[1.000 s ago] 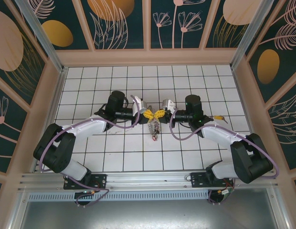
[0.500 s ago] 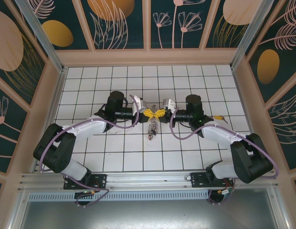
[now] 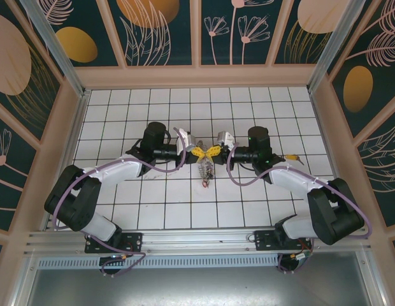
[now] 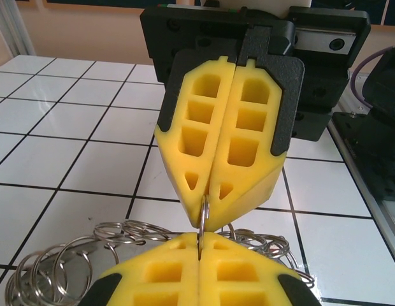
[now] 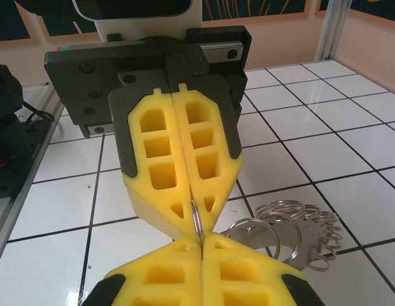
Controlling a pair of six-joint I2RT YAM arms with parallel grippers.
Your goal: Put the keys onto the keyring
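White tiled desk under both arms. Left of the keyring, my left end effector is fully closed, pinching its thin wire. Right of the keyring, my right end effector is clamped on the same wire. More rings bunch just below the keyring. I'd hold both pinches firm and twist gently to part the coil, since thin wire slips easily.
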